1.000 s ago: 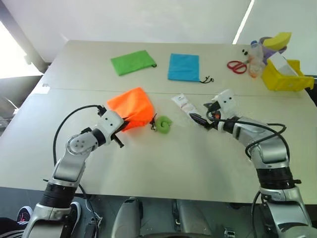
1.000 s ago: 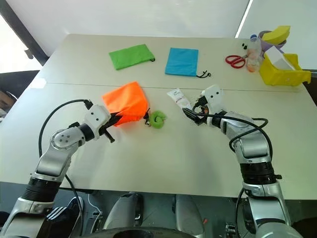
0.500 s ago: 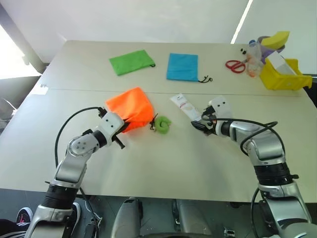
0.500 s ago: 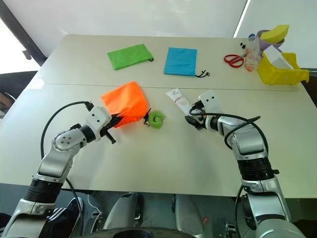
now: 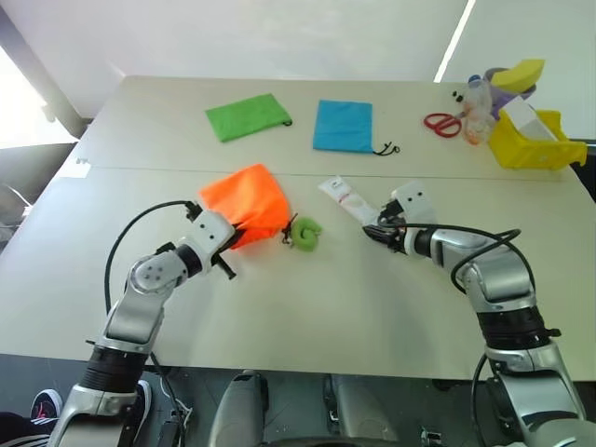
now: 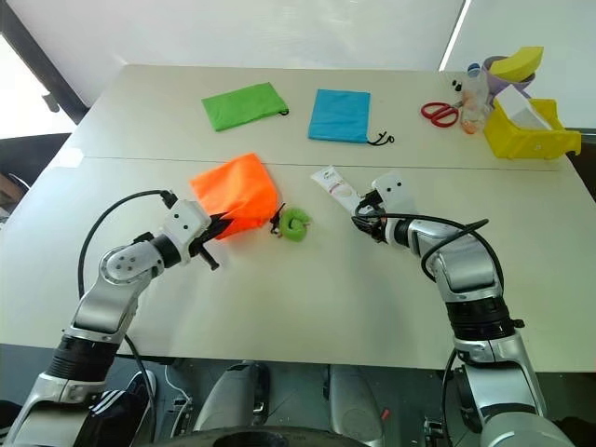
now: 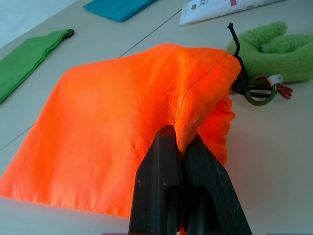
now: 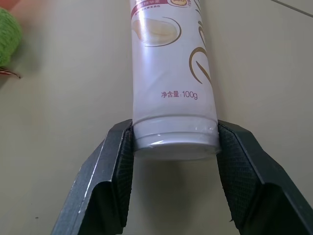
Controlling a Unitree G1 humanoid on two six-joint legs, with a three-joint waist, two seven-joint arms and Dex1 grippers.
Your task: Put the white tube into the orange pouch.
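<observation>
We look down on a pale beige table [image 5: 307, 317] made of two tops, with a seam running across it between the far and near halves. Behind it stands a white wall, with a bright strip of light slanting at about 1 o'clock. On the far half lie a green pouch [image 5: 249, 116] at 11 o'clock and a blue pouch [image 5: 344, 126] at 12 o'clock. Red scissors [image 5: 445, 124] and a yellow bin [image 5: 537, 142] sit at 2 o'clock.

The orange pouch [image 5: 246, 202] lies left of centre on the near half, with its green fuzzy ball [image 5: 308, 234] just beside it at its 4 o'clock. The white tube [image 5: 347, 199] lies flat on the table right of centre, near the pouch but apart from it.

Our left arm reaches in from 7 o'clock, elbow out. The left gripper [image 7: 179, 147] is pinched tight on a fold of the orange cloth at the pouch's mouth, and the fabric bunches up between the black fingers.

Our right arm comes in from 5 o'clock, its wrist angled down towards the table. The right gripper [image 8: 174, 142] straddles the cap end of the tube. Both pads [image 8: 123, 156] press against its sides, and the tube rests on the table.
</observation>
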